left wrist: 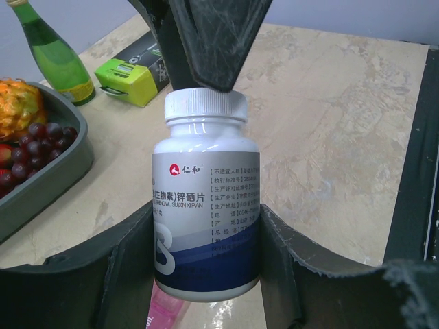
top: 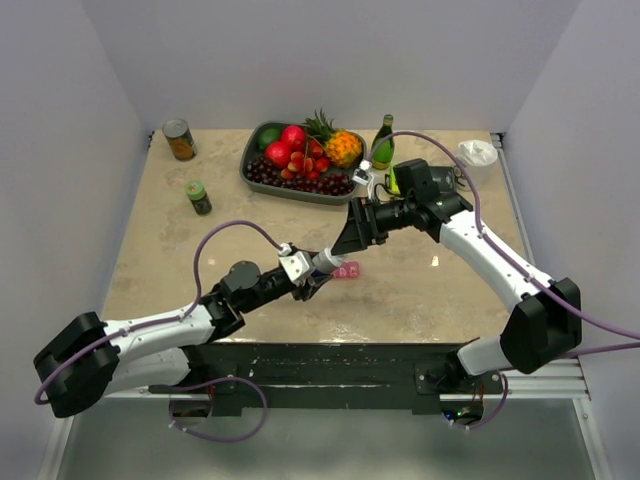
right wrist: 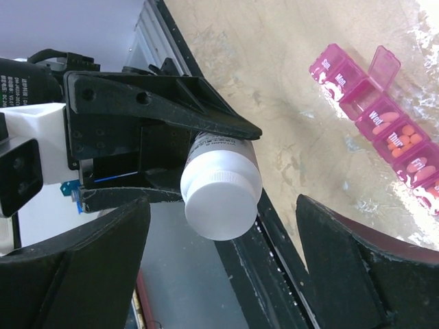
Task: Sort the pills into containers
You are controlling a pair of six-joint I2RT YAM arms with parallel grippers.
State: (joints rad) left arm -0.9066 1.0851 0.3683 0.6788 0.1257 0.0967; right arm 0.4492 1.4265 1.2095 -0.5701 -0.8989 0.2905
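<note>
Pink pill organiser [right wrist: 384, 127] lies on the table [top: 160, 240], just beside the left gripper [left wrist: 206, 216]. Overhead it is mostly hidden by the grippers. Right-wrist view cuts off its far end. Five lids legible: Sun, Mon, Wed, Thur, Fri. One lid between Mon and Wed stands up. Pills show in four compartments, too small to count. One white bottle [left wrist: 204, 199], cap on, is clamped by its body in the left gripper. Right gripper [right wrist: 223, 202] is spread wide either side of the cap, holding nothing. Contact with the cap unclear.
</note>
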